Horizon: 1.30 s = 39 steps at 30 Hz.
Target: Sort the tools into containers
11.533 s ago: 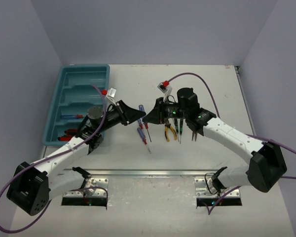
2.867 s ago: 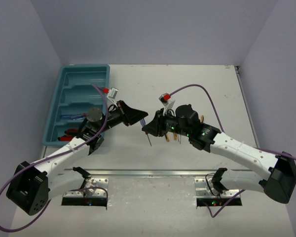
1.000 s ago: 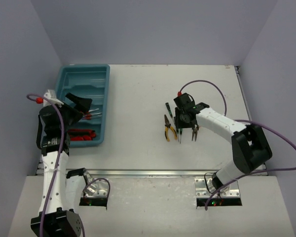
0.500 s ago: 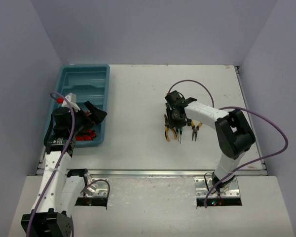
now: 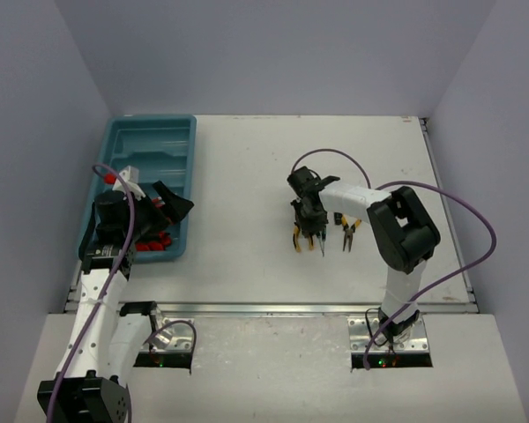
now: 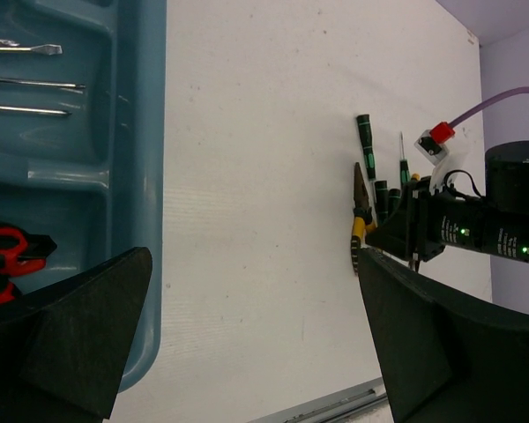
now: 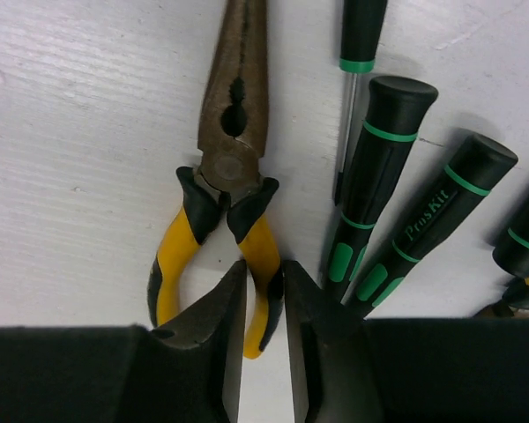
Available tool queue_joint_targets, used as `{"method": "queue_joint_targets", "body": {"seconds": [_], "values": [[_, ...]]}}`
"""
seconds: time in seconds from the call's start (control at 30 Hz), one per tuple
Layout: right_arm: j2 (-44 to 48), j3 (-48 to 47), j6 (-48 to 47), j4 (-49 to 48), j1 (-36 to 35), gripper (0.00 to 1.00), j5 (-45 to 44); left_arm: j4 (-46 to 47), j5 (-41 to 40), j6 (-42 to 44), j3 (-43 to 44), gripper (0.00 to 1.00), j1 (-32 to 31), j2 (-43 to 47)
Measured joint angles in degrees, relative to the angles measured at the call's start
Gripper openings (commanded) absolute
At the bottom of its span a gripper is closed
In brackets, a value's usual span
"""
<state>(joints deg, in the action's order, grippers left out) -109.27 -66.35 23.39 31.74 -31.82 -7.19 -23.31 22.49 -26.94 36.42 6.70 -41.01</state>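
Between the jaws of our right gripper (image 7: 264,269) sits one handle of the yellow-handled pliers (image 7: 234,159). The fingers are drawn in narrow and the handle fills the gap, so we judge them clenched on it, though the pliers lie flat on the table (image 7: 70,132). The nose points straight ahead of the jaws.

Just beside the jaws, on the side away from the free handle, lie the green-and-black screwdrivers (image 7: 375,176), parallel and close-packed. The nearest is almost against the outer finger. Beyond them a second pair of pliers (image 5: 346,231) waits.

We take the step in hand to be picking up these pliers. The next move calls for a straight lift. Held by one handle, the pliers may swing or splay, and the neighbouring screwdriver could be dragged along.

Well away from these jaws stands the teal tray (image 5: 150,128). Our left gripper (image 6: 254,256) hovers at its near end, fingers spread wide and gripping nothing, red-handled tools (image 6: 4,256) just beside one finger and sorted screwdrivers (image 6: 26,85) one compartment farther. It stands in the way of a drop there.
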Motion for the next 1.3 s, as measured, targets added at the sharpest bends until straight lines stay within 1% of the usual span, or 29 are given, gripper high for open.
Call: {"method": "queue_joint_targets", "body": {"seconds": [0.1,0.23,0.3,0.37,0.43,0.6,0.67,0.83,0.9,1.03,1.1,1.13,1.2,1.3], "values": [[-0.03,-0.10,-0.73,-0.18,-0.99,0.01,-0.18,0.11,0.57,-0.02,0.00,1.00,-0.03,-0.09],[0.01,-0.13,-0.91,-0.78,-3.01,0.00,-1.15,1.72,4.27,-0.13,0.00,1.00,-0.37,-1.09],[0.70,0.69,-0.62,-2.15,-3.83,0.00,-0.67,3.86,6.38,-0.98,-0.68,1.00,-1.84,-1.71],[2.30,2.42,0.10,-3.73,-4.34,0.00,0.38,7.33,8.08,-2.65,-2.37,1.00,-4.78,-2.20],[4.67,4.45,1.18,-5.20,-4.66,0.00,1.65,10.97,9.34,-5.00,-4.47,1.00,-9.16,-2.95],[14.61,9.56,4.25,-9.65,-4.69,0.00,5.02,21.62,10.48,-9.46,-8.22,1.00,-22.49,-7.58],[18.92,10.61,5.36,-11.08,-4.65,0.00,6.71,25.95,10.68,-10.64,-9.42,0.98,-25.41,-9.57],[25.63,10.92,7.27,-14.29,-4.59,0.00,12.27,36.63,9.11,-12.73,-11.39,0.83,-30.81,-15.36],[26.85,10.96,7.88,-14.93,-4.59,0.00,14.63,39.07,7.65,-12.62,-11.16,0.81,-33.20,-17.97],[27.99,11.07,8.91,-15.44,-4.61,0.00,18.90,41.36,5.32,-12.39,-9.56,0.78,-36.27,-21.73],[28.24,11.21,9.32,-15.45,-4.69,0.00,20.40,42.57,4.39,-12.38,-7.57,0.73,-37.42,-24.08],[28.31,11.27,9.48,-15.45,-4.69,0.00,21.01,43.10,3.94,-12.37,-6.49,0.67,-37.97,-25.28],[28.40,11.32,9.74,-15.47,-4.72,0.00,22.30,43.73,2.95,-12.29,-4.69,0.64,-39.02,-27.19],[28.87,11.50,9.96,-15.44,-4.89,0.00,23.62,44.21,1.61,-12.37,-2.91,0.56,-40.15,-29.22]]}}
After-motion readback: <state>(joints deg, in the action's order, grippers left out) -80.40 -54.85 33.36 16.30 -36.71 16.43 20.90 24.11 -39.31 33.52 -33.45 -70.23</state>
